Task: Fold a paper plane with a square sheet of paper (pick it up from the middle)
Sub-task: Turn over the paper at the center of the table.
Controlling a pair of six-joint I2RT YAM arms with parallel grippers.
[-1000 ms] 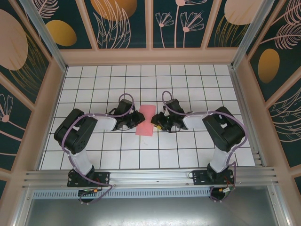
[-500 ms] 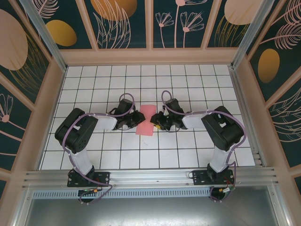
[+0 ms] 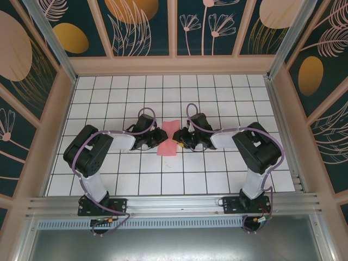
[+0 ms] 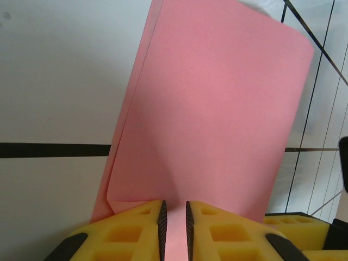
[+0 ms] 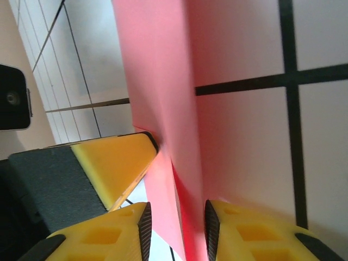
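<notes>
1. Square sheet of paper (image 3: 168,138), salmon pink, lies on the white grid-lined surface (image 3: 109,98) folded into a narrow upright oblong; it sits between the two grippers, which meet it from opposite sides.
2. Left gripper (image 3: 158,140) reaches the sheet's left long edge; from the left wrist, its yellow fingers (image 4: 136,223) stand slightly apart with the pink paper (image 4: 217,109) between them; it is not clamped on the sheet.
3. Right gripper (image 3: 178,139) is at the sheet's right long edge; from the right wrist, the gripper (image 5: 176,215) has its jaws partly closed on either side of a raised crease of the paper (image 5: 157,70); whether they actually pinch the sheet cannot be told.
4. Beyond the sheet, the left wrist view shows a small turned-up corner at the paper's lower left; black grid lines of the surface run out from under both of its long sides.
</notes>
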